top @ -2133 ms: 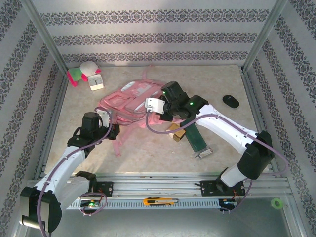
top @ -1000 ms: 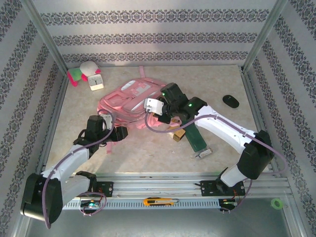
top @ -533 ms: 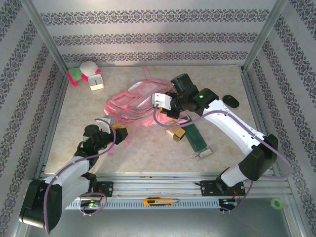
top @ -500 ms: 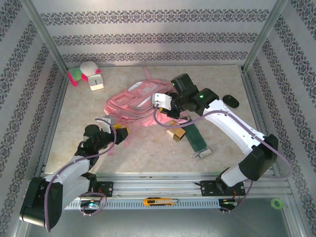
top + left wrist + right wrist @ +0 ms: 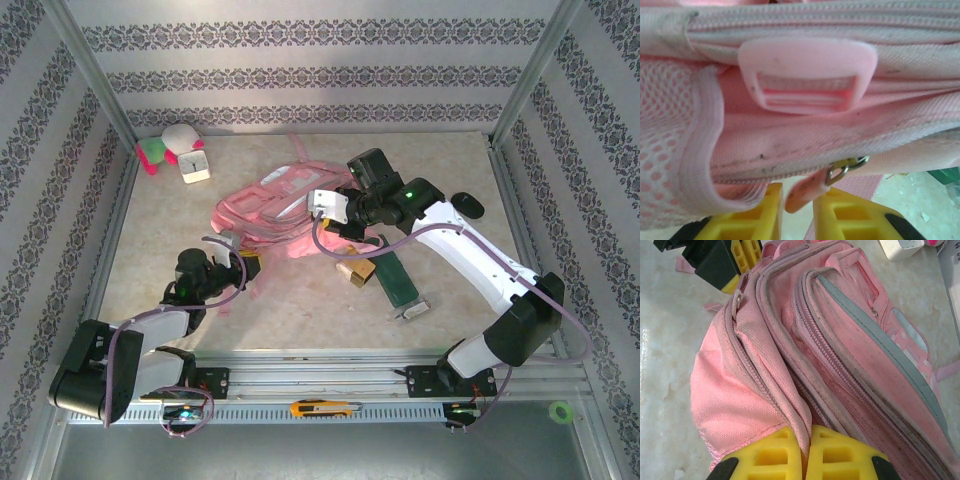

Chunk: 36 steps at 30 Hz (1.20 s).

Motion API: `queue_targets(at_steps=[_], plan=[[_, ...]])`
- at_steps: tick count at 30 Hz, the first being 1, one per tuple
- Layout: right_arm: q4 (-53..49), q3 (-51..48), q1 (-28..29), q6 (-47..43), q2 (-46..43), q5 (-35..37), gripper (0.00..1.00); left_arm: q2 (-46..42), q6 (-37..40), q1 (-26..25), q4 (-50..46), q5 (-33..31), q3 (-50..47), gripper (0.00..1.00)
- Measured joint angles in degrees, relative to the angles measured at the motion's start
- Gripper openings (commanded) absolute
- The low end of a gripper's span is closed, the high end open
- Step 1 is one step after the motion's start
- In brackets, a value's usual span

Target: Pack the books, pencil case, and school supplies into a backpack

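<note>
At backpack [image 5: 272, 205] near edge, between both arms | left gripper [image 5: 798, 216] pinches zipper pull [image 5: 801, 194] | right gripper [image 5: 806, 452] clamps backpack fabric | step: opening zip | next: steady pull along zip, fabric taut

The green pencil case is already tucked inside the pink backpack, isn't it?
Not quite. The green pencil case is not inside the pink backpack. It lies out on the table, to the right of the backpack. The top external view shows it.
</note>
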Motion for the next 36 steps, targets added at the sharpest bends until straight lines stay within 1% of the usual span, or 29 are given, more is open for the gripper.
queue_targets(at_steps=[4,11,15,20,25,30,35,36], plan=[[0.09,0.0,0.0,0.04,0.0,-0.02,0.0,-2.47,1.27,-0.92,-1.36,0.24,0.79,0.0],[1.05,0.0,0.02,2.86,0.0,0.68,0.0,-6.75,1.92,-2.27,-6.69,0.94,1.9,0.0],[2.91,-0.13,0.04,5.4,0.0,1.86,0.0,-7.96,1.84,-3.41,-10.27,3.67,3.65,0.0],[6.67,-2.6,0.74,7.1,-0.66,3.52,0.0,-10.01,1.18,-3.61,-14.32,6.67,5.64,0.0],[10.84,-7.28,2.43,9.16,-1.55,4.66,0.0,-10.8,1.03,-3.65,-23.1,8.39,10.1,0.0],[17.42,-12.55,4.96,14.1,-1.27,7.65,0.0,-11.02,-0.11,-3.65,-34.51,7.72,14.47,0.0],[24.85,-13.94,7.56,19.61,2.49,8.22,0.0,-11.76,-0.46,-3.65,-44.54,6.36,17.4,0.0],[26.43,-13.94,8.07,20.72,3.8,8.15,0.05,-11.93,-0.63,-3.65,-45.79,5.73,17.64,0.0]])
